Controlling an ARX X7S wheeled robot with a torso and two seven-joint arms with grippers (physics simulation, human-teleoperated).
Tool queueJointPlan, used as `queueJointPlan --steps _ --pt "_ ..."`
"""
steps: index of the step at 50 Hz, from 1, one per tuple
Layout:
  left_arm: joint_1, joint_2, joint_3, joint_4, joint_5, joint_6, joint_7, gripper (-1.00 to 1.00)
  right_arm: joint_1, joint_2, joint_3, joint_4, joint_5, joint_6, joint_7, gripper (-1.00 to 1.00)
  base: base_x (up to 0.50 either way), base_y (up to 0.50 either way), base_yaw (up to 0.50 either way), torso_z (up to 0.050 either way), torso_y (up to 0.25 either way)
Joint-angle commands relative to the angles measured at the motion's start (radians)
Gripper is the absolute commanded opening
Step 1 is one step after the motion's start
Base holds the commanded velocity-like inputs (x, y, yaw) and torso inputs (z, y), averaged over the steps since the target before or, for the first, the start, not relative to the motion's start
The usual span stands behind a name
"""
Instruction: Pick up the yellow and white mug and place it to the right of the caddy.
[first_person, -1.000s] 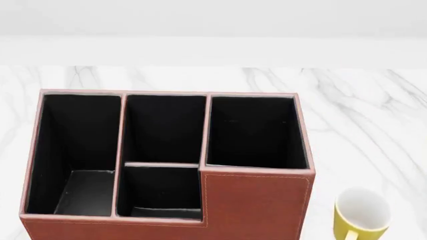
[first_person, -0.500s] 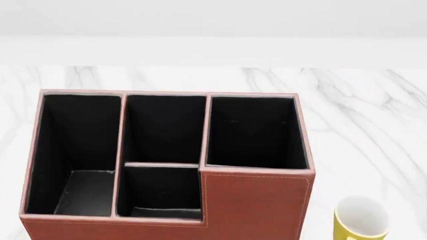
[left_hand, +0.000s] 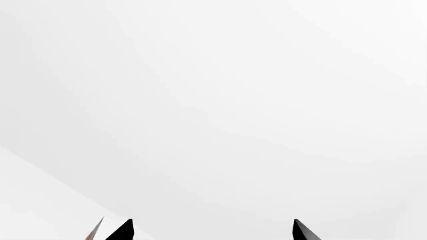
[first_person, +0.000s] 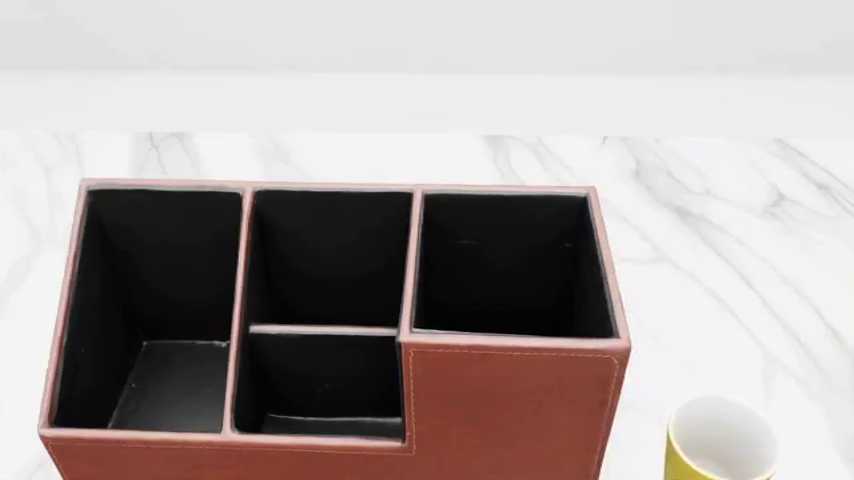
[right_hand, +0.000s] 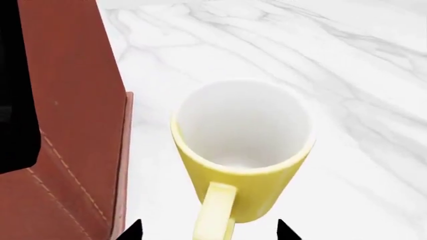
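Mug (right_hand: 241, 150) is sliding lower in head view w/ right pincer (right_hand: 208, 231) wide astride its handle, risking a bump into caddy (right_hand: 67, 130); left pincer (left_hand: 212, 231) is gaping too.

One yellow and white mug (first_person: 721, 441), with a single loop handle seen in the right wrist view; one reddish-brown caddy (first_person: 514, 400), holding four black-lined compartments; one white marble table (first_person: 721, 230) beneath both; two black fingertips at each wrist view's edge, four in all.
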Motion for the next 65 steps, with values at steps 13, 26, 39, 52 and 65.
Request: queueJointPlan --steps 13,26,39,52,65 --pt "0.000 0.004 -0.003 0.000 -0.001 0.002 0.000 1.00 0.062 0.077 -0.014 -0.154 -0.118 0.023 0.122 1.00 0.00 0.00 0.00 0.000 0.000" --pt "0.000 0.005 -0.004 0.000 -0.001 0.003 0.000 1.00 0.121 0.138 -0.019 -0.293 -0.210 0.048 0.210 1.00 0.00 0.00 0.00 0.000 0.000" --pt "0.000 0.006 -0.002 0.000 0.001 0.004 0.000 1.00 0.189 0.220 -0.014 -0.491 -0.327 0.083 0.332 1.00 0.00 0.00 0.00 0.000 0.000" --pt "0.000 0.007 0.002 0.000 0.003 0.005 0.000 1.00 0.249 0.313 0.004 -0.679 -0.428 0.124 0.441 1.00 0.00 0.00 0.00 0.000 0.000" --pt "0.000 0.004 0.005 0.000 0.000 0.003 0.000 1.00 0.278 0.389 0.022 -0.791 -0.479 0.141 0.496 1.00 0.00 0.00 0.00 0.000 0.000"
